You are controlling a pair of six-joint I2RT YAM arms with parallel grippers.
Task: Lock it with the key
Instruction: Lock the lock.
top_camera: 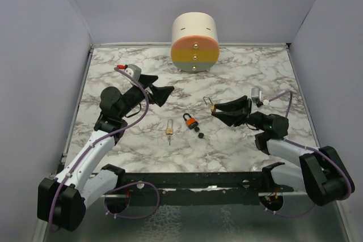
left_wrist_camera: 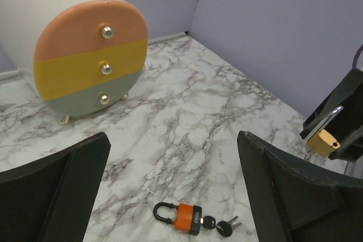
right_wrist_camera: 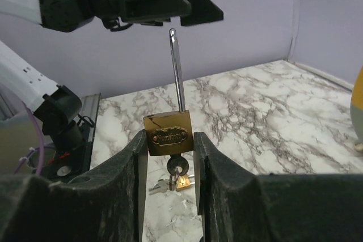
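Observation:
The orange padlock [top_camera: 190,121] lies on the marble table with the black-headed key [top_camera: 197,131] at its base. In the left wrist view the key [left_wrist_camera: 209,223] sits in the orange padlock [left_wrist_camera: 184,217], with a second black-headed key [left_wrist_camera: 225,229] linked to it. My left gripper [top_camera: 157,91] is open and empty, raised to the upper left of the orange padlock; its wrist view [left_wrist_camera: 173,137] shows the jaws wide apart. My right gripper [top_camera: 218,110] is shut on a small brass padlock [right_wrist_camera: 168,134] whose silver shackle [right_wrist_camera: 177,69] stands up and which has a dark key [right_wrist_camera: 177,165] hanging below.
A round drawer unit [top_camera: 194,41] with pink, yellow and grey fronts stands at the back centre, also in the left wrist view [left_wrist_camera: 85,55]. A second brass padlock [top_camera: 169,130] lies left of the orange one. Purple walls enclose the table [top_camera: 249,72].

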